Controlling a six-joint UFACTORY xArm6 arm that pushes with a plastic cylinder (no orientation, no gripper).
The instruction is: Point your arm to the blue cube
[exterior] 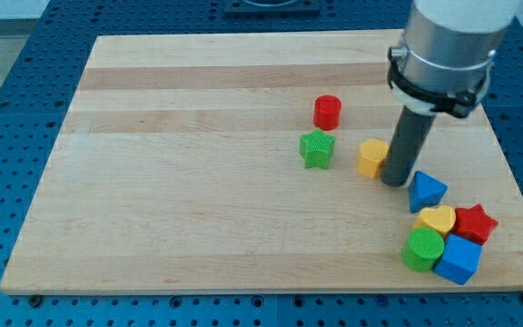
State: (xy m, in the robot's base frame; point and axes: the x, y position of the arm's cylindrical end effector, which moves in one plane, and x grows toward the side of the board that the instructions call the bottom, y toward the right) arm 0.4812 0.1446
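Observation:
The blue cube (458, 259) lies near the board's bottom right corner, touching a green cylinder (422, 249) on its left, a yellow heart (438, 220) above and a red star (476, 223) at its upper right. My tip (394, 182) rests on the board well above and to the left of the blue cube. The tip sits just right of a yellow block (372, 156) and just left of a blue triangular block (426, 191).
A red cylinder (328, 112) and a green star (317, 148) lie left of my tip, near the board's middle. The wooden board (198, 182) lies on a blue perforated table. The arm's grey body hangs over the board's top right.

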